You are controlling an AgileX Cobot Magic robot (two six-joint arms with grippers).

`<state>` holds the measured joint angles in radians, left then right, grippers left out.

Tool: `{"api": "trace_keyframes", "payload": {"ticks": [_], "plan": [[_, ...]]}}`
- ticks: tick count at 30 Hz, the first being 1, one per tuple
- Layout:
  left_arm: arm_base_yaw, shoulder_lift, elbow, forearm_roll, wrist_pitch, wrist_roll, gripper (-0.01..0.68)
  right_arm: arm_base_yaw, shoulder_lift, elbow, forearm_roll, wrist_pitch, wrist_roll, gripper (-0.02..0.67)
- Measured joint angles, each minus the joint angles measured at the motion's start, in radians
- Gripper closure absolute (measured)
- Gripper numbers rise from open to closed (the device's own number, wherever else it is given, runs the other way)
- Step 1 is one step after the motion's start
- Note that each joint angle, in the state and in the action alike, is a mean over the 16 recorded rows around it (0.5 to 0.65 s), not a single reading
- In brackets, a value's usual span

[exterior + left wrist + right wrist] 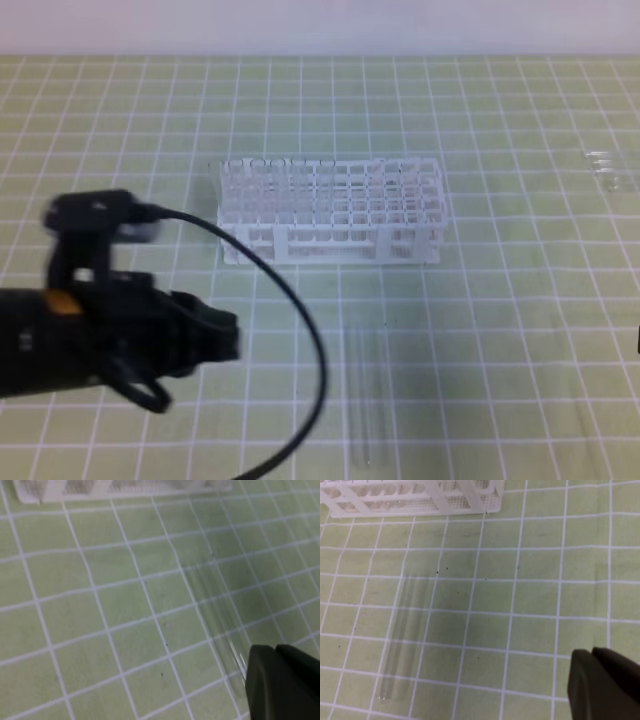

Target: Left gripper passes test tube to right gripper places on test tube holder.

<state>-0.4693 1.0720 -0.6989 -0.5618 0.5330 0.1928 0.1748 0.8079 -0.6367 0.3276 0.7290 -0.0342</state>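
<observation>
The test tube (367, 400) lies flat on the green gridded mat in front of the white test tube holder (330, 210), pointing toward it and touching nothing. My left gripper (228, 335) hovers left of the tube, well apart from it, trailing a looped black cable. In the left wrist view its fingers (274, 649) sit together at the lower right, just past the test tube (220, 620). In the right wrist view my right gripper (592, 652) looks shut and empty, far right of the test tube (397, 640). Only a dark sliver shows at the right edge of the exterior view.
A small flat clear plastic piece (605, 170) lies at the far right of the mat. The holder's front edge shows at the top of both wrist views (115, 487) (410, 497). The black cable (310, 340) arcs between the left arm and the tube.
</observation>
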Motion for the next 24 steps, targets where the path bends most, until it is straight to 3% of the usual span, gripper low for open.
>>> {"api": "trace_keyframes", "payload": {"ticks": [14,24], "plan": [[-0.320,0.363,-0.213,0.191,0.012,-0.299,0.675,0.000,0.001,-0.001,-0.005,0.014,-0.038,0.665],[-0.438,0.544,-0.386,0.335,0.129,-0.484,0.672,0.000,0.001,-0.001,-0.007,0.028,-0.058,0.665]]}}
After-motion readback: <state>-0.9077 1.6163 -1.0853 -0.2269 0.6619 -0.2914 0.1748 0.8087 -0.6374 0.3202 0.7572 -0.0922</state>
